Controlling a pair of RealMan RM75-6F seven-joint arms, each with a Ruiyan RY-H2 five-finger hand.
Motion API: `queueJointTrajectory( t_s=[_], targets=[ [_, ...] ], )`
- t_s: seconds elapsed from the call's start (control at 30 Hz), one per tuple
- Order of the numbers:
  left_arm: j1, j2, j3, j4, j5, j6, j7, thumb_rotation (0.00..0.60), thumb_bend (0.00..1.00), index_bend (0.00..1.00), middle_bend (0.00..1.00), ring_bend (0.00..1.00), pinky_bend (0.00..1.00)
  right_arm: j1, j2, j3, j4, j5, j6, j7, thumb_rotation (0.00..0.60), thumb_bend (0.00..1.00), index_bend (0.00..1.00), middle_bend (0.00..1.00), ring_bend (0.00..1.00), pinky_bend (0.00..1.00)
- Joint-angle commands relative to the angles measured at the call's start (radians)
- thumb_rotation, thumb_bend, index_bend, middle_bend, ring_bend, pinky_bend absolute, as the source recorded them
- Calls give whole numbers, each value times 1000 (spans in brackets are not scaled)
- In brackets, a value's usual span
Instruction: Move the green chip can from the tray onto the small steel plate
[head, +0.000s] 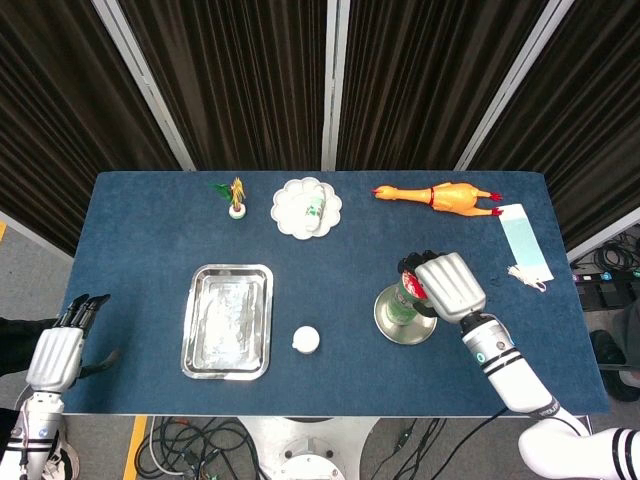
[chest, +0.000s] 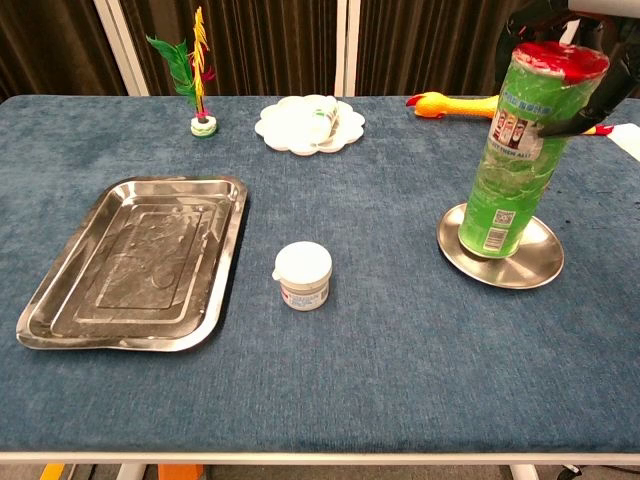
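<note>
The green chip can (head: 403, 303) (chest: 520, 160) with its red lid stands on the small steel plate (head: 388, 324) (chest: 520, 268), leaning slightly. My right hand (head: 450, 285) grips the can's upper part; in the chest view its dark fingers (chest: 568, 126) wrap around the can near the lid. The steel tray (head: 196, 330) (chest: 60, 290) lies at the left with nothing in it. My left hand (head: 58, 352) hangs off the table's front left corner, fingers apart and holding nothing.
A small white jar (head: 306, 340) (chest: 303, 275) sits between tray and plate. At the back are a feather toy (head: 236, 196) (chest: 198, 70), a white scalloped dish (head: 307, 208) (chest: 308, 121) and a rubber chicken (head: 440, 195) (chest: 450, 103). A pale blue packet (head: 523, 243) lies far right.
</note>
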Motion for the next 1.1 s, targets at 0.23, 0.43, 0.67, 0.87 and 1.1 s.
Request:
queueJointTrajectory(
  t_s=[0.23, 0.43, 0.67, 0.87, 1.1],
  targets=[
    [-4, -1, 2, -7, -1, -5, 11, 600, 174, 120, 139, 68, 298, -20, 8, -9, 15, -40, -23, 47, 600, 60, 5, 125, 24, 216],
    [-10, -3, 6, -10, 13, -6, 2, 600, 174, 120, 140, 68, 298, -49, 36, -1, -3, -78, -5, 108, 600, 28, 0, 34, 0, 32],
    [-53, 1, 22, -37, 67, -46, 2, 600, 175, 120, 139, 68, 296, -125, 119, 32, -21, -160, 97, 249, 600, 1, 0, 8, 0, 11],
    [-133, -5, 10, -104, 132, -96, 42, 600, 174, 120, 140, 68, 295, -211, 176, 53, 29, -201, 194, 415, 600, 1, 0, 8, 0, 9],
    [-235, -64, -9, -167, 179, -184, 117, 600, 173, 120, 140, 68, 294, -290, 170, 50, 139, -231, 256, 574, 600, 1, 0, 8, 0, 8]
  ],
)
